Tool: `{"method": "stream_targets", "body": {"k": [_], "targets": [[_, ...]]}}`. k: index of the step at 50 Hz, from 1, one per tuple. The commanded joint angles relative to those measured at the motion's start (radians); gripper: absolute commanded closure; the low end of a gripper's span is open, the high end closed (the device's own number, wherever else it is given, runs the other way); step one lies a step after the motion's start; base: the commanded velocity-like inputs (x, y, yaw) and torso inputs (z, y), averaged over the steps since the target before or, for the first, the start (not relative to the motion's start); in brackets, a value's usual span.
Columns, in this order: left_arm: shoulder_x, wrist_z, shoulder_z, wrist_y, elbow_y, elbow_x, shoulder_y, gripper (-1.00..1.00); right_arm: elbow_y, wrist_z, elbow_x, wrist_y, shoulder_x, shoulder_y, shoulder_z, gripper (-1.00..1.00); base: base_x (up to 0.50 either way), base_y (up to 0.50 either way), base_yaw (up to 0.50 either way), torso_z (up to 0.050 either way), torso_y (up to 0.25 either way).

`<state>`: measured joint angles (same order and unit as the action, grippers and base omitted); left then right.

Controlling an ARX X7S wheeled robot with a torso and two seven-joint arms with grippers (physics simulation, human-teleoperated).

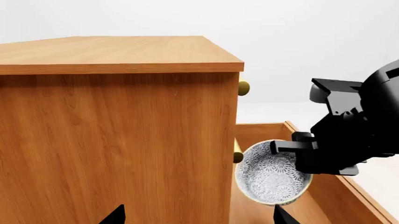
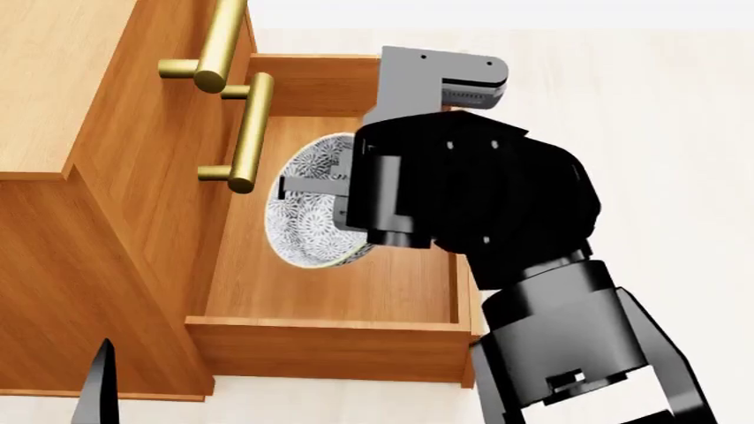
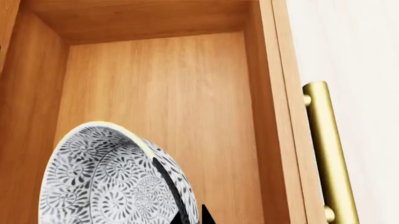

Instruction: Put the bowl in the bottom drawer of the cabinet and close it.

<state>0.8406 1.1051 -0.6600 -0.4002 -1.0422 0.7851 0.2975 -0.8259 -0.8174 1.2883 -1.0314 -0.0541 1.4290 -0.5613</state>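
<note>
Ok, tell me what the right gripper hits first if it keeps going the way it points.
Probably the wooden floor of the bottom drawer: the right gripper, holding the bowl by its rim, points down into the open box. Depth is unclear.

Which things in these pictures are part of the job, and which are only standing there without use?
Part of the job:
- the bowl, held tilted by the right gripper over the drawer
- the bottom drawer, pulled open, floor bare
- the cabinet

Only there:
- the upper drawer handles
- the left gripper, only a fingertip showing, holding nothing visible
</note>
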Motion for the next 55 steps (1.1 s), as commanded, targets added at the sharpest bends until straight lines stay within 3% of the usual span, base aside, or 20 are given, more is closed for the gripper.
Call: {"method": "stream_targets", "body": {"k": [1,29,55], "targets": [[-0.029,-0.015,0.026,0.075,0.100,-0.029,0.015,-1.00,0.003,0.056,-0.025,0.048,0.019,-0.028,0.010,1.00,0.00,0.00,0.00,0.000,0.000],[-0.031,-0.008,0.014,0.070,0.099,-0.032,0.020,-1.00,0.063,0.186,0.009,0.172,-0.011,-0.112,0.007,1.00,0.00,0.00,0.00,0.000,0.000],[-0.024,-0.005,0.013,0.074,0.104,-0.028,0.022,-1.00,0.076,0.176,0.053,0.248,-0.020,-0.158,0.027,1.00,0.00,0.00,0.00,0.000,0.000]]}}
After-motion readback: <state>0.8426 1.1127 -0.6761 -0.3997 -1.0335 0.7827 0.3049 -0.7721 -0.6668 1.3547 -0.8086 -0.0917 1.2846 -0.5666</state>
